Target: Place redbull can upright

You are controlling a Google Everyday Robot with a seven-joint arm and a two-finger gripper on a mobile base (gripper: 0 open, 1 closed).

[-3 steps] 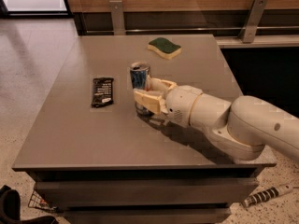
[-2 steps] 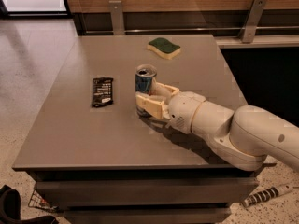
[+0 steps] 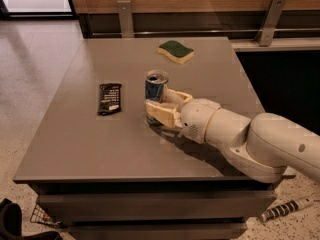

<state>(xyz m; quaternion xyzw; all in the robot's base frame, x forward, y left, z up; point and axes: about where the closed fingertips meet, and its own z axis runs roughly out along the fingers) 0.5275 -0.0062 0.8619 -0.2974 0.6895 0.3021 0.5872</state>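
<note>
Your hand (image 3: 159, 105) reaches in from the lower right and sits about mid-frame over the desk (image 3: 75, 144). It's opening around the lower half of the can (image 3: 156, 85), one finger in front and one behind. The can's upright, silver top facing up. A black snack bar (image 3: 109, 98) lies well off to its left, and a green-and-yellow sponge (image 3: 175, 51) sits near the top of the frame.

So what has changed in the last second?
The gripper, now opening around the upright redbull can, slid it slightly toward the picture's right and nearer the camera. It is letting go. The black wrapper and sponge on the table stayed put.
</note>
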